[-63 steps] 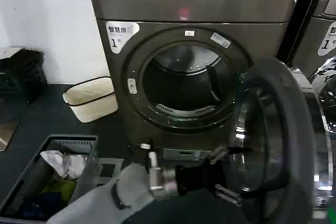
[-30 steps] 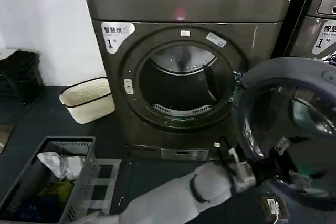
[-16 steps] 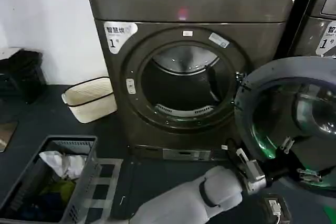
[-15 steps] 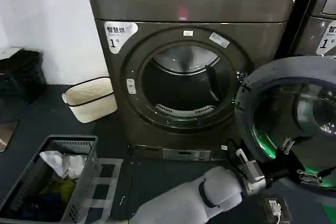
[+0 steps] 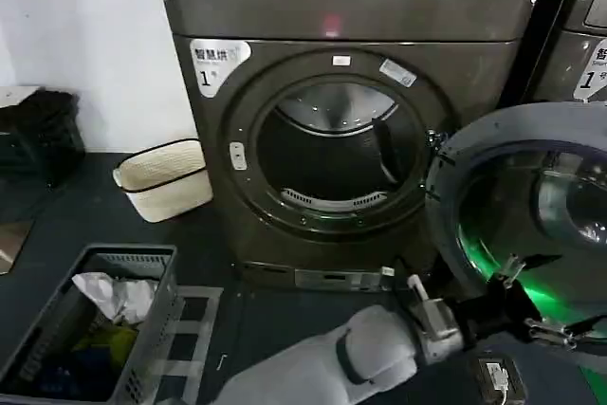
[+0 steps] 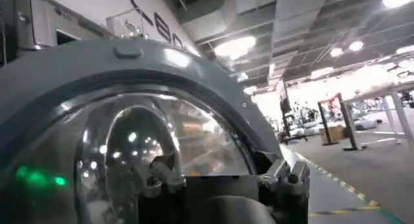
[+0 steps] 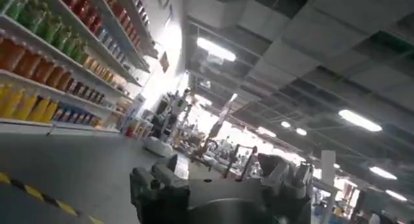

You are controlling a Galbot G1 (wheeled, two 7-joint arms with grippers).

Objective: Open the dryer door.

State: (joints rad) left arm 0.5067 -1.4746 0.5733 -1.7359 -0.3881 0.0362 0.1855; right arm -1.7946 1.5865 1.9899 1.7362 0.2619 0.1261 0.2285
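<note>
The dryer [image 5: 351,7], dark grey-bronze with a white "1" sticker, has its drum [image 5: 332,158] exposed. The dryer door [image 5: 493,139] stands swung wide to the right, grey inner side and glass facing me. My left gripper [image 5: 539,301] is open at the door's lower inner part, its fingers spread in front of the glass with nothing between them. In the left wrist view the door [image 6: 97,70] looms close behind that gripper [image 6: 220,180]. My right gripper [image 7: 217,177] is open and faces away into the room.
A grey laundry basket [image 5: 152,301] with clothes sits on the floor at front left. A white basket [image 5: 166,177] stands beside the dryer. The twin machine [image 5: 579,45] is close behind the open door. A small device [image 5: 498,377] lies on the floor below my left gripper.
The door swung from nearly edge-on to fully open at the right. In the last half second my left arm drew back a little and sank, its gripper still open.
</note>
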